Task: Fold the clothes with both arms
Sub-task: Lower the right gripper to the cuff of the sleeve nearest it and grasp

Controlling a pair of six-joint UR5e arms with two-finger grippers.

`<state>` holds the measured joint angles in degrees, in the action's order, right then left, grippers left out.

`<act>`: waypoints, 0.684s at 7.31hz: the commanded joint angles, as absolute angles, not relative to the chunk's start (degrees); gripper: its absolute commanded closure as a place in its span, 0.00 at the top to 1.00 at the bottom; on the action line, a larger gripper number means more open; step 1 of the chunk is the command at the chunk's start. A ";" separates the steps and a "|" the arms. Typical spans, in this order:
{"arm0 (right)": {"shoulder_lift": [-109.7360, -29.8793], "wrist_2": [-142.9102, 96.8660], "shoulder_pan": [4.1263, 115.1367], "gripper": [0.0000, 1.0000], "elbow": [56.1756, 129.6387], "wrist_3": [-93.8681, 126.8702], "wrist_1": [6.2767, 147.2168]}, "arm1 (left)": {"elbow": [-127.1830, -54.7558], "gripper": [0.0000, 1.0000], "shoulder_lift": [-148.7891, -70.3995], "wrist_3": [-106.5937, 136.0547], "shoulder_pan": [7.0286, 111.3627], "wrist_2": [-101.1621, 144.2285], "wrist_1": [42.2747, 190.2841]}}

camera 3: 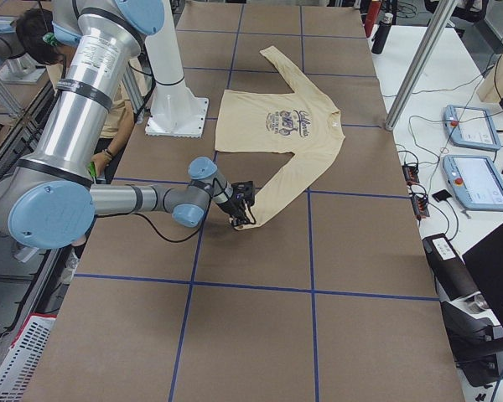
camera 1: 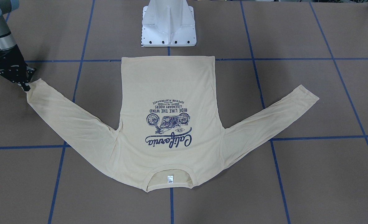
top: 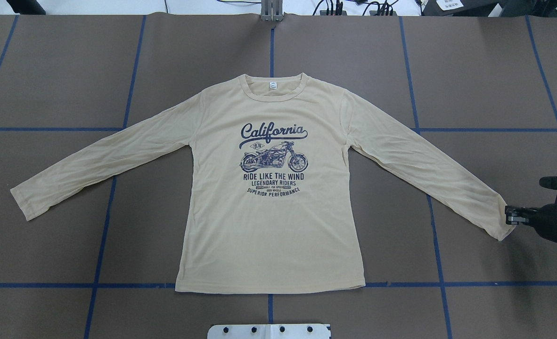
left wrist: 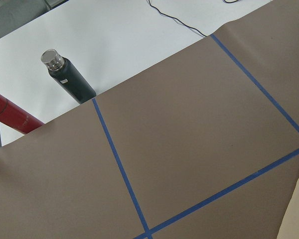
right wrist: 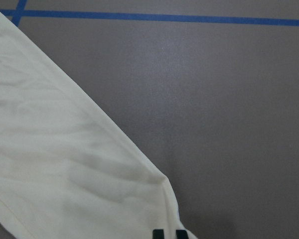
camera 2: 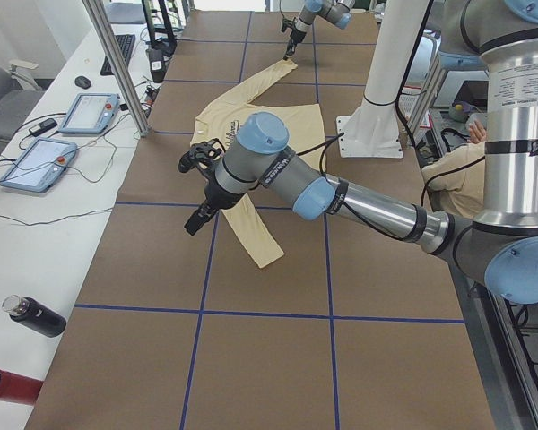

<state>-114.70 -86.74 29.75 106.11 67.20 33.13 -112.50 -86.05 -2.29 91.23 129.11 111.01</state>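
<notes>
Two hands: left hand [camera 2: 197,202], right hand [top: 511,215] at cuff [top: 503,228]; grip: cannot tell.
shirt [top: 269,226]: limp, light; you pinch cuffs.

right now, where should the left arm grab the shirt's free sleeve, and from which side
On the shirt, probably the cuff of the free sleeve, approached from the outer left side. It lies flat and straight with its end pointing outward, so the cuff edge is easiest to pinch; the right gripper meets the other cuff likewise.
</notes>
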 commanded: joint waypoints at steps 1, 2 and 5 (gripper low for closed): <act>-115.31 -86.75 29.79 0.72 105.21 64.44 33.13 | -112.50 1.00 -86.04 -2.29 91.23 129.11 111.01; -114.96 -86.31 29.71 0.72 103.46 64.34 33.05 | -112.50 1.00 -86.04 -2.29 91.23 129.11 111.01; -114.17 -86.13 29.53 0.61 102.66 64.42 33.05 | -112.50 1.00 -86.04 -2.29 91.23 129.11 111.01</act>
